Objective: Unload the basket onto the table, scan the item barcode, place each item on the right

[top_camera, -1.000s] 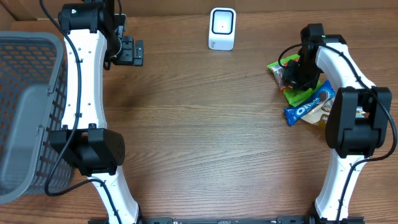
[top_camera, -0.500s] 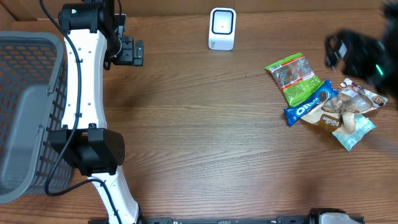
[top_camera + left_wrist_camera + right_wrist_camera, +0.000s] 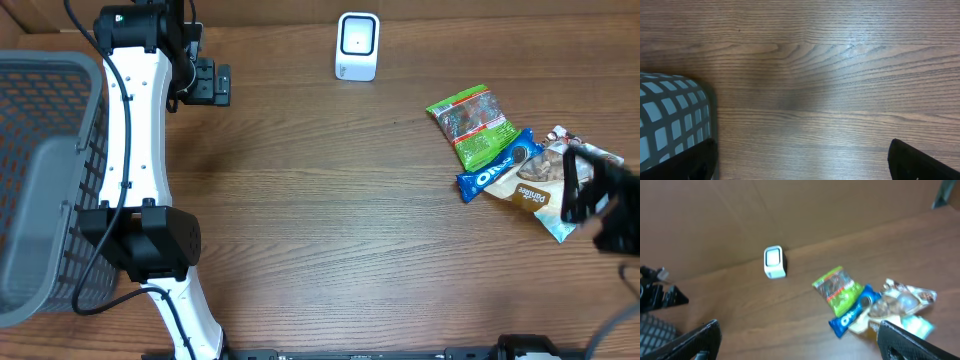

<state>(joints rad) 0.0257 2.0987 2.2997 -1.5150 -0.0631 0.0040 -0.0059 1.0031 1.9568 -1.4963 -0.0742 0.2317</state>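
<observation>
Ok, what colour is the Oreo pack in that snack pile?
The Oreo pack is blue with white lettering; the overhead view shows it best.

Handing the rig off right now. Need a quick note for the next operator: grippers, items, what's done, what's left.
Left gripper: open, empty, at the far left of the table, near the basket.
Right gripper: open, empty, blurred overhead, at the table's right edge.
Items: green packet, blue cookie packet and brown packets lie together to the right of the scanner.
Done: nothing visible; no packet is held or at the scanner.
Left: pick one packet and show its barcode to the scanner.
</observation>
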